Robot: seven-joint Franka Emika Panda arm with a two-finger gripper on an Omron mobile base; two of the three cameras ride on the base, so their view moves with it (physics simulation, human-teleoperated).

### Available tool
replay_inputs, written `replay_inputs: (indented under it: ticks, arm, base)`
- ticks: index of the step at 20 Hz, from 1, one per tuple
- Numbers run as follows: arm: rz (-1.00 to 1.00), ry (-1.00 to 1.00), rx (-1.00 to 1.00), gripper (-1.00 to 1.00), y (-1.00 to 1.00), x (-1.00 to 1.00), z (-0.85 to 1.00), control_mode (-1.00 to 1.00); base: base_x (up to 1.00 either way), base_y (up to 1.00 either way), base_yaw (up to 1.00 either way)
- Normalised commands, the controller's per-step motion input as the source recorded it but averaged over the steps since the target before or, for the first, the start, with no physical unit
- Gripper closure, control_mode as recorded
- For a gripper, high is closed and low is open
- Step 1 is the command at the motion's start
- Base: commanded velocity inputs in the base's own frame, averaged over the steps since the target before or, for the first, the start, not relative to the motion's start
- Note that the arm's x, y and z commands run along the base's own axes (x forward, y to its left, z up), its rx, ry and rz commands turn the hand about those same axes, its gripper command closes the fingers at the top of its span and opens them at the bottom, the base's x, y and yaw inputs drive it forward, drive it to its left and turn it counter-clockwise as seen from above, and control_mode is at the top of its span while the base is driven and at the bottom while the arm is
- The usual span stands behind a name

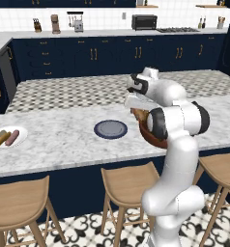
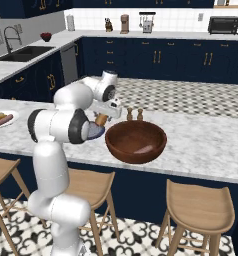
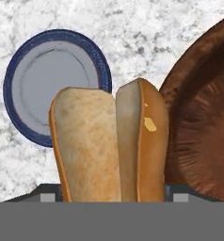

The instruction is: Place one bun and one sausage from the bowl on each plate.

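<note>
Tool point(image 3: 115, 195) clamps a split bun point(image 3: 109, 146) above the worktop point(image 3: 147, 42), between blue plate point(image 3: 55, 84) and bowl point(image 3: 203, 122)

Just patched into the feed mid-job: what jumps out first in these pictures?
The split golden-brown bun stands upright in the tool, between the dark blue-grey plate and the large reddish-brown bowl on the marble counter. Far off along the counter, the white plate already carries a bun and a sausage.
</note>
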Motion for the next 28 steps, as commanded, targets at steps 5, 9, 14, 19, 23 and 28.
replay_inputs:
  ticks: [5, 9, 14, 19, 23, 28]
  arm:
    - [0.00, 0.14, -0.14, 1.00, 0.99, 0.00, -0.09, -1.00]
    - [0.00, 0.18, -0.15, 1.00, 0.76, 0.00, -0.27, -1.00]
    - [0.00, 0.15, -0.11, 1.00, 0.38, 0.08, -0.34, -1.00]
    - [0.00, 0.14, -0.07, 1.00, 0.23, 0.25, -0.35, -1.00]
    - [0.00, 0.06, -0.03, 1.00, 0.22, 0.33, -0.34, -1.00]
    - [0.02, 0.00, 0.00, 1.00, 0.03, 0.18, -0.39, -1.00]
  base:
    - [0.00, 0.00, 0.00]
    - [0.00, 0.00, 0.00]
    - [0.00, 0.00, 0.00]
    - [0.00, 0.00, 0.00]
    - [0.00, 0.00, 0.00]
    - [0.00, 0.00, 0.00]
